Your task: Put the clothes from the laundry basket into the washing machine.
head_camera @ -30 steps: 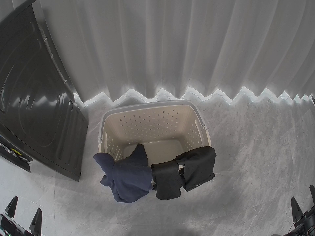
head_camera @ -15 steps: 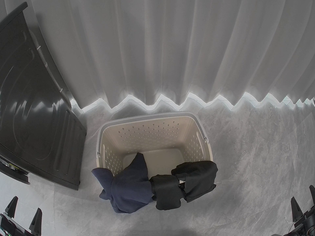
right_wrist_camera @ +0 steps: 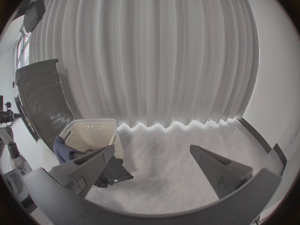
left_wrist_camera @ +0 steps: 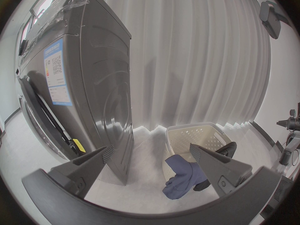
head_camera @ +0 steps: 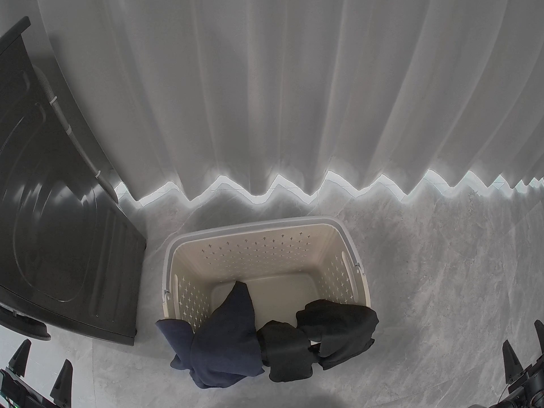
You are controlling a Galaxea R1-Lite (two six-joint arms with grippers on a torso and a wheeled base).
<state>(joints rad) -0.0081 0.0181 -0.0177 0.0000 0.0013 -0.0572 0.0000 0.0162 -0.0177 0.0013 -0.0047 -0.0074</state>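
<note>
A cream laundry basket (head_camera: 255, 225) stands on the grey floor just ahead of me. A navy garment (head_camera: 224, 341) hangs over its near rim on the left, and a black garment (head_camera: 334, 327) drapes over the near rim on the right. The dark grey washing machine (head_camera: 51, 228) stands to the left of the basket. My left gripper (head_camera: 44, 355) is low at the near left, open and holding nothing. My right gripper (head_camera: 522, 335) is low at the near right, open too. From the left wrist, the open gripper (left_wrist_camera: 150, 149) faces the washing machine (left_wrist_camera: 93, 94), the basket (left_wrist_camera: 200, 132) and the navy garment (left_wrist_camera: 182, 177). In the right wrist view, the gripper (right_wrist_camera: 150, 149) has the basket (right_wrist_camera: 90, 130) and the black garment (right_wrist_camera: 117, 172) off to one side.
A white curtain (head_camera: 294, 86) hangs to the floor right behind the basket. Bare grey floor (head_camera: 453, 267) lies to the right of the basket. My own other arm (left_wrist_camera: 292, 125) is at the edge of each wrist view.
The whole head picture has shifted, so the camera moved: basket and washing machine now sit lower in the picture. The clothes lie as before and both grippers stay open.
</note>
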